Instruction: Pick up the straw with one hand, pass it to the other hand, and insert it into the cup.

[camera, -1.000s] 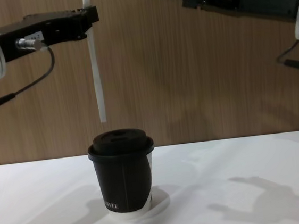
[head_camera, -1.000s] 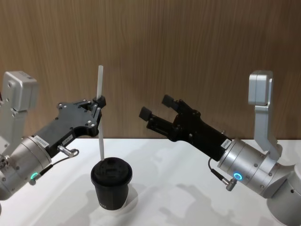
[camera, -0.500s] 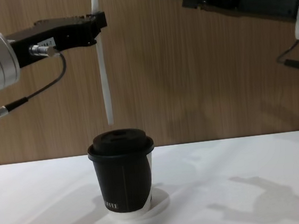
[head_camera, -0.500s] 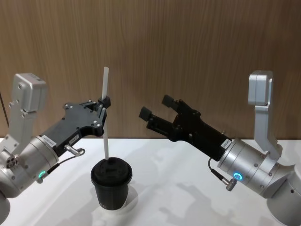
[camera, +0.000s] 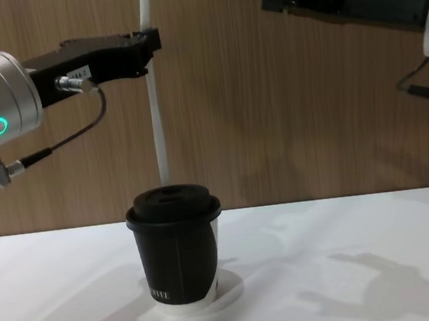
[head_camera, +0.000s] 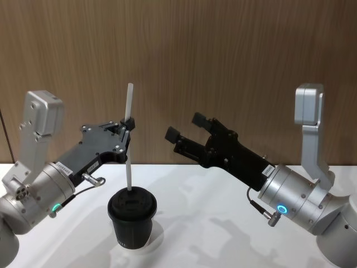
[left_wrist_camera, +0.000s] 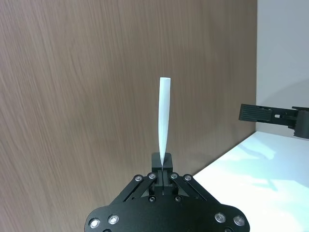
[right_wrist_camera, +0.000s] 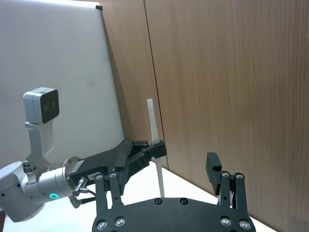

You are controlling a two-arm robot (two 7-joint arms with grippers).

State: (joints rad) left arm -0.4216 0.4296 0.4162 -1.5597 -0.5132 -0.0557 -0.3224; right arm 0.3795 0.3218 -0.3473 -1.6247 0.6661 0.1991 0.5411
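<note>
Two grippers are seen in the head view. The left gripper point(head_camera: 129, 123), on the green-ringed wrist, is closed on the straw point(head_camera: 129, 120), which is held close to upright above the cup point(head_camera: 132, 217). The straw's lower tip is seen at or just above the domed lid. The cup stands on the white desk point(head_camera: 212, 206), toward its left part, well back from the front edge. The right gripper point(head_camera: 187, 127) is held high over the desk's middle, jaws spread apart and nothing between them.

Left wrist view: the upper length of the straw is seen rising from between the closed fingertips point(left_wrist_camera: 167, 159). The grip is taken partway up the straw.

Right wrist view: the right gripper's fingers point(right_wrist_camera: 213, 170) are seen parted, with the left gripper and its straw farther off.

Chest view: the straw's tip is seen just above the lid, apparently over its centre, and whether it touches cannot be told. The left gripper is held well above the cup; the right arm is seen at the upper right corner.

Step judged: the hand-over looks done, and insertion is in hand but not completed. For the next move, the tip needs to be lined up with the lid opening, which cannot be made out here, then lowered straight so the thin straw is not bent against the lid.
</note>
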